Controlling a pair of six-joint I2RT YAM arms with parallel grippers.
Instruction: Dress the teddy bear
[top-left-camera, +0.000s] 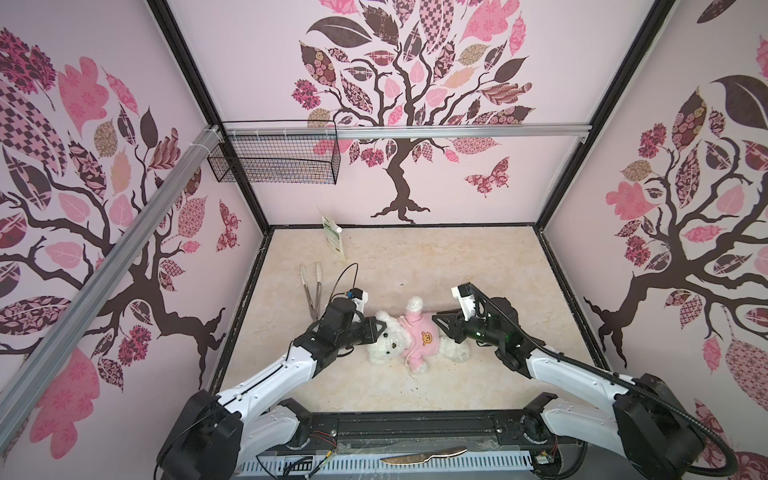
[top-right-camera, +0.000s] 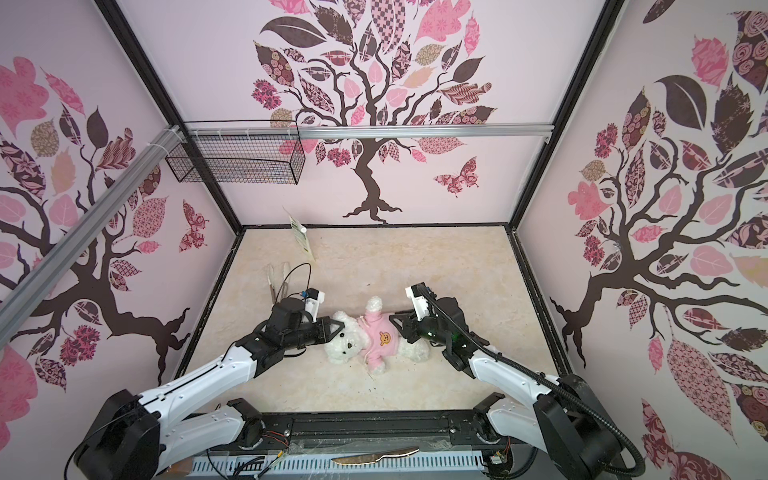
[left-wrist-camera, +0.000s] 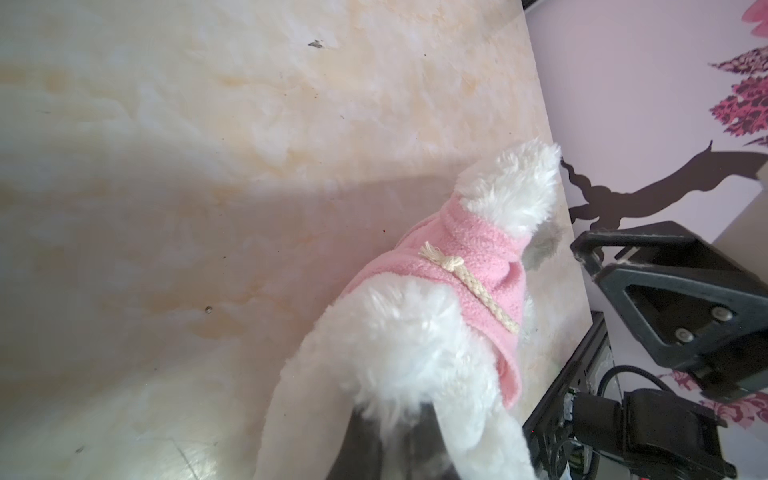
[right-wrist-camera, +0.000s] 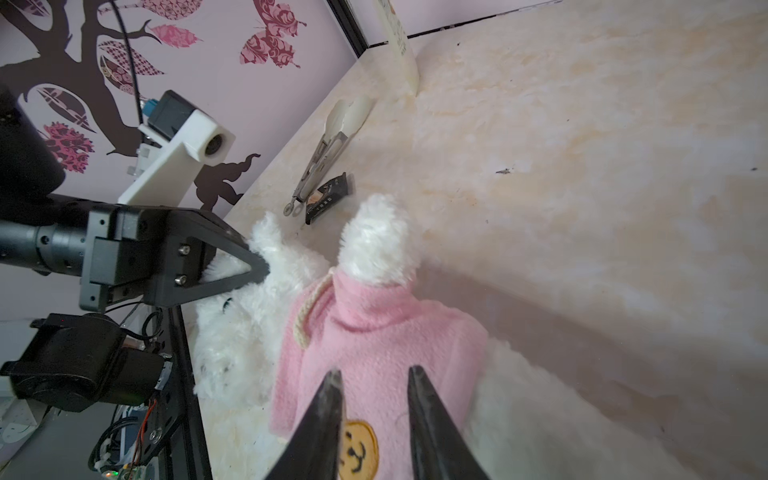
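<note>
The teddy bear (top-left-camera: 390, 347) lies crosswise, head leftward, seemingly face-up.

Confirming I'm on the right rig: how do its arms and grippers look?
The left arm and right arm have white shells, black joints. The left gripper and right gripper have black triangular open-frame fingers. A black corrugated hose runs along the right arm; a thin black wire loops over the left.
</note>
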